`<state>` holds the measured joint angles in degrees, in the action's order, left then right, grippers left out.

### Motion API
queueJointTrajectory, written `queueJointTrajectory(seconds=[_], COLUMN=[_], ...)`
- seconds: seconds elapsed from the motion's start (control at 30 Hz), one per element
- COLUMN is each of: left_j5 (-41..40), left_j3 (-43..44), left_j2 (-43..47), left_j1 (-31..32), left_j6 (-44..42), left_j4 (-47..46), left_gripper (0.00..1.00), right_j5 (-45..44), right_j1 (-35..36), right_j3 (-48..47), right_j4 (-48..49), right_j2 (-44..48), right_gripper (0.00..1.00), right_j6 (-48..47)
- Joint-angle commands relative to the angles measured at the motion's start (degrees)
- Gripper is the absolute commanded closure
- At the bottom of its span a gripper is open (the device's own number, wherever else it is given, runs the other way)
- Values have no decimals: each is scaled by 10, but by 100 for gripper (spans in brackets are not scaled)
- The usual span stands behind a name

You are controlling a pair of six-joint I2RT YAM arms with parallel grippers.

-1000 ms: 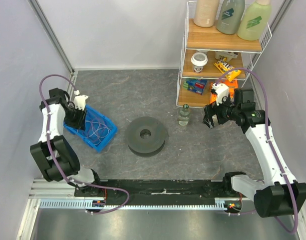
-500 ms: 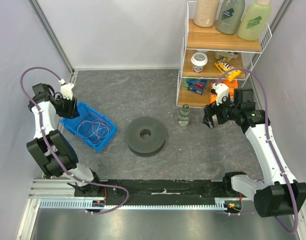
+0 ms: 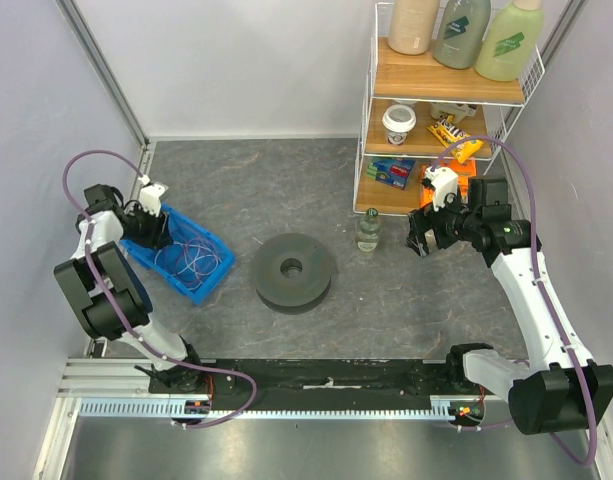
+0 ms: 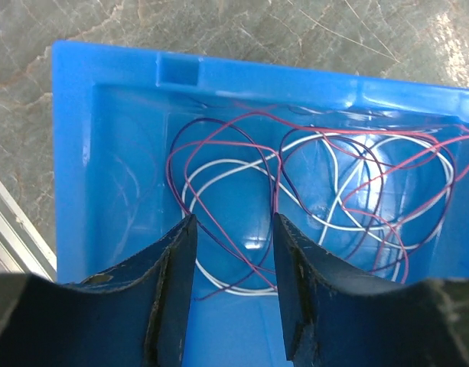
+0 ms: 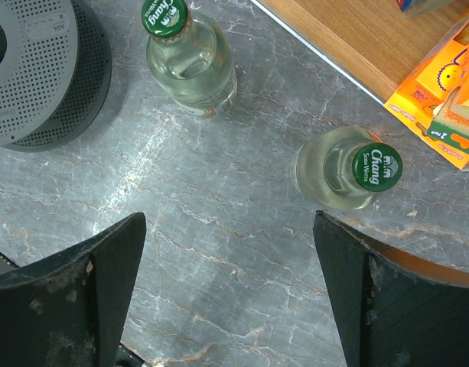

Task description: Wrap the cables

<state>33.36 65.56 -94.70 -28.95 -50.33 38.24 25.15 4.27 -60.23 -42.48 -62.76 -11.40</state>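
Blue bin, at nine o'clock of the spool, is seen holding the cables. Above them the left gripper is parted, grasping nothing; the right gripper is spread wide.

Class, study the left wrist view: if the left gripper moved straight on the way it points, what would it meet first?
Probably the loose cables lying in the blue bin, with the bin's floor just beneath. The open left gripper points down into it, though depth is unclear.
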Motion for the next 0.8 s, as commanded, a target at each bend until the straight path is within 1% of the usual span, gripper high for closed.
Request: queueJointTrajectory(seconds=[0.0,0.23,0.47,0.77], left_j5=[35,35,42,51], left_j3=[-13,-17,-14,-32], left_j2=[-8,-37,-60,-72], left_j1=[-1,3,13,22], left_j6=[-36,-61,-84,-111], left_j4=[-105,-142,-156,-232], left_gripper=[49,49,50,51], right_j5=[-2,-6,-5,-5], right_j1=[-1,-1,-1,-1], right_j3=[5,5,4,3], right_j4=[10,8,8,8], right_j2=[0,-1,-7,-10], right_gripper=[2,2,2,2], right_j6=[-3,-6,-5,-2])
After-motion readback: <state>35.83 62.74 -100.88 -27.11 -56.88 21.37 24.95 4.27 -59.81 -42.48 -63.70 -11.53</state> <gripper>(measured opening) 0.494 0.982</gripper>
